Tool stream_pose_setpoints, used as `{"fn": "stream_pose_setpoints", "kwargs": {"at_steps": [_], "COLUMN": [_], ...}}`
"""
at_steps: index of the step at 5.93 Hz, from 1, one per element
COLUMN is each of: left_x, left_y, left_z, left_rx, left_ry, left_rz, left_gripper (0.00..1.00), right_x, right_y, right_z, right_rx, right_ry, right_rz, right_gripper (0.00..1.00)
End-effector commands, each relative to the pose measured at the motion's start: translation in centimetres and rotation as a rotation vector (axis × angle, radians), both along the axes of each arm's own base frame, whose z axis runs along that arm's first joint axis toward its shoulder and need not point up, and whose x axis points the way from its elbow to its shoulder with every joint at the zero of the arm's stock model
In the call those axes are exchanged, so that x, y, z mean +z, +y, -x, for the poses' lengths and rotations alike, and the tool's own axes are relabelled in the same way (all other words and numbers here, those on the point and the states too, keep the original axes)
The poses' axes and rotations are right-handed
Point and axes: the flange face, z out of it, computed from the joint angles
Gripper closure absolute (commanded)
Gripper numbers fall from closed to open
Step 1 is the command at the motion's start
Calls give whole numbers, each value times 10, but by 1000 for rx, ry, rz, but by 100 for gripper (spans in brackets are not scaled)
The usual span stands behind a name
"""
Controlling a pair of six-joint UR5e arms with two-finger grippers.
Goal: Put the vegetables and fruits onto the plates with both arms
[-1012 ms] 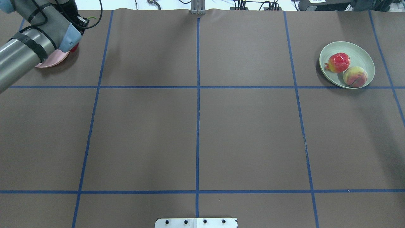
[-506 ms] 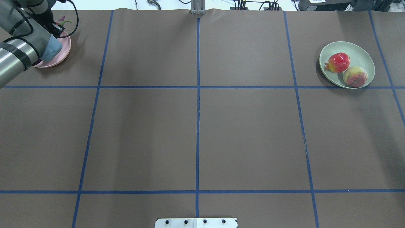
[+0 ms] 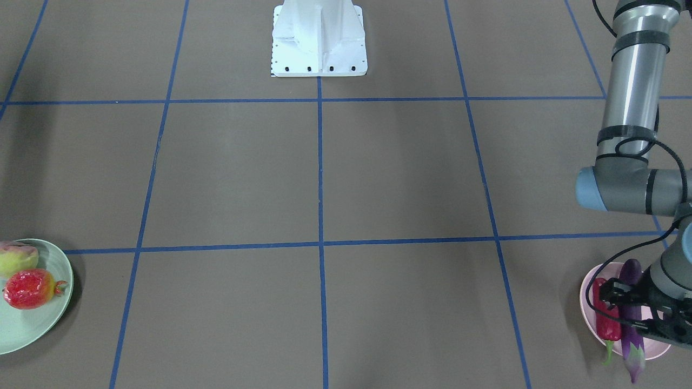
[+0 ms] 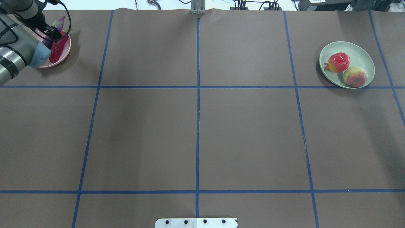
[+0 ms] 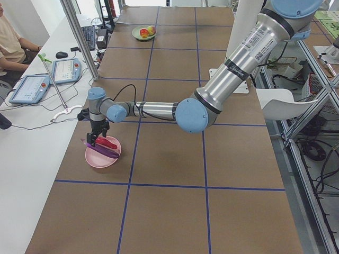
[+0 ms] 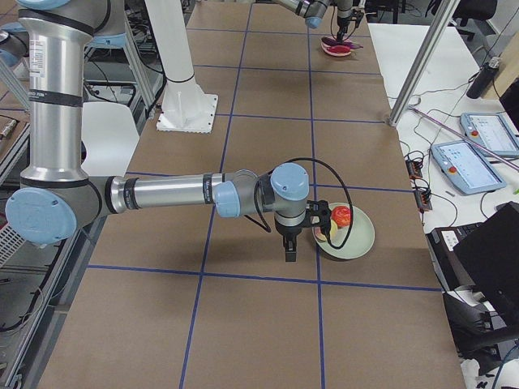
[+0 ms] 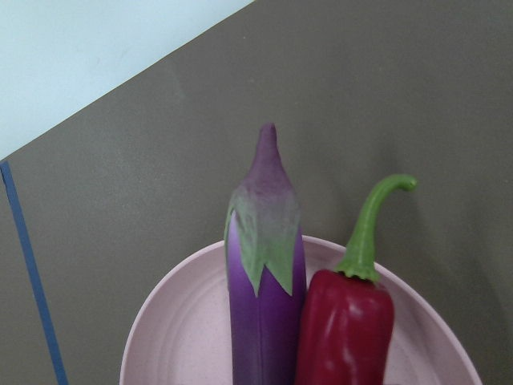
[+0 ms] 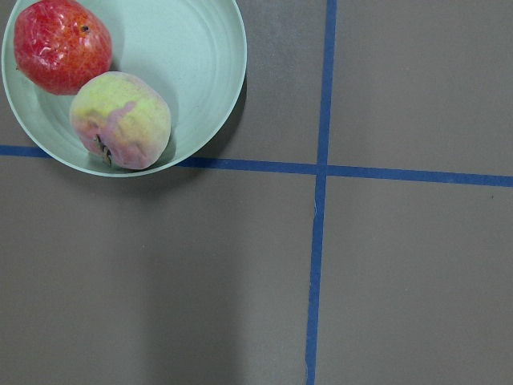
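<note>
The left claw [image 3: 610, 292] hangs right over the pink plate [image 7: 172, 337]. Its wrist view shows no fingers, but it stands wide open. Straight under it lie the eggplant [image 7: 260, 313] and the chili [image 7: 346, 329], side by side and touching. Further out, the eggplant's cap and the chili's stem pass over the rim and hang above the table [image 7: 385, 96].

The right claw [image 6: 289, 256] hovers high over bare table just beside the mint plate [image 8: 204, 56]. Only the side view shows it, so its opening cannot be told. Nearest it on that plate sits the peach [image 8: 120, 120], and beyond that the pomegranate [image 8: 62, 44], the two seemingly touching.

All four pieces are on plates, so I judge that only getting clear remains. The main risk is on the left: the claw is close above the overhanging eggplant. A sideways pull-away that brushes it could roll it off, and the chili against it might follow. On the right, a low sweep toward the plate could knock its rim and set the fruits rolling.
</note>
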Motion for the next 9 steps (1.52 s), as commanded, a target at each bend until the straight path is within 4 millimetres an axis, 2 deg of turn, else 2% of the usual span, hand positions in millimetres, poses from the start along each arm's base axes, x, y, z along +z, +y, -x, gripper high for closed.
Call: {"fn": "stream_pose_setpoints", "kwargs": {"at_steps": [1,2,3,4,5,6,8,9], "left_x": [19,28,34,42,72,79,35,46], "left_y": [52,77,99,120,152,168,177,201], "left_z": [79,128,189,229,232,241,253,262], "left_rx": [-6,-32,-72,-118,-94,-62,-43,-37], "left_ry": [190,280,394,426,411,385,264,192], "left_rz": [45,72,104,117,130,148,200,249], "left_gripper": [0,0,0,0,0,0,0,0], "right_x": [0,-1,-3,-4,-4,-5,-5,-5], "right_y": [-1,-1,-3,-3,-4,-3,-3,-3], "right_z": [0,0,1,1,1,1,1,1], "right_rx": [1,2,0,0,0,-1,-1,0], "right_ry": [0,-2,-5,-10,-10,-10,-10,-10], "right_rz": [1,1,-3,-5,-3,-7,-9,-6], "right_gripper": [0,0,0,0,0,0,0,0]}}
